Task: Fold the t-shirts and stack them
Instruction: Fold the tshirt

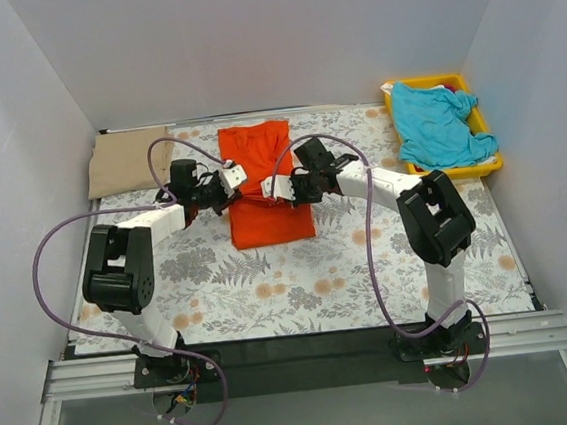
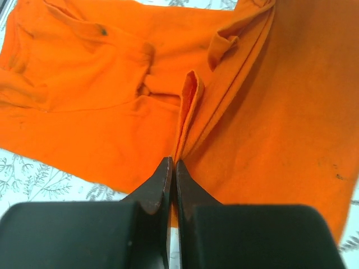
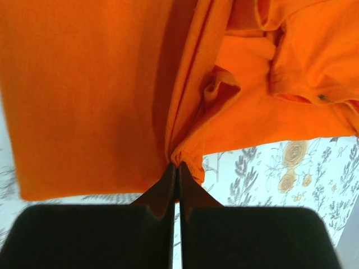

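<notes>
The orange-red t-shirt (image 1: 264, 189) lies partly folded at the middle back of the table. My left gripper (image 1: 228, 183) is shut on its left edge, pinching a fold of cloth (image 2: 185, 112) lifted off the table. My right gripper (image 1: 273, 187) is shut on its right edge, where the hem bunches at the fingertips (image 3: 188, 154). The turquoise t-shirt (image 1: 440, 123) is heaped in the yellow tray. The tan t-shirt (image 1: 130, 160) lies folded at the back left.
The yellow tray (image 1: 486, 166) stands at the back right corner. The grey fern and flower cloth (image 1: 301, 286) covers the table. White walls (image 1: 16, 148) close in the left, back and right sides.
</notes>
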`<act>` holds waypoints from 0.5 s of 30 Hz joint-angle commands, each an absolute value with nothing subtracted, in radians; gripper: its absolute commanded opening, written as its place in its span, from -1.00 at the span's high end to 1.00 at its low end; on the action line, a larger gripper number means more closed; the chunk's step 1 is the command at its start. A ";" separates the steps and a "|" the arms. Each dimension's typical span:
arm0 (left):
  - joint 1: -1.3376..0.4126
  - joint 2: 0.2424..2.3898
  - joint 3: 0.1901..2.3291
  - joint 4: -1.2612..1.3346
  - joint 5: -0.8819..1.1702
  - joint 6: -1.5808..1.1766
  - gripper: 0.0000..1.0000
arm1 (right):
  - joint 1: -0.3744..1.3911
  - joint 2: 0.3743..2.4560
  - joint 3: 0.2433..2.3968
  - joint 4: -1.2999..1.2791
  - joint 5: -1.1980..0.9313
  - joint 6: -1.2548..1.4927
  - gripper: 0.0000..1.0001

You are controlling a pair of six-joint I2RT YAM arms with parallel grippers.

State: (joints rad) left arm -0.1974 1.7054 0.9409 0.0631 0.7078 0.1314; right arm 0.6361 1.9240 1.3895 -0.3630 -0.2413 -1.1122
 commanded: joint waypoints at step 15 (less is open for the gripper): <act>-0.153 1.850 1.152 0.128 0.627 0.025 0.33 | 0.591 2.039 1.605 -0.348 -0.204 -1.078 -0.29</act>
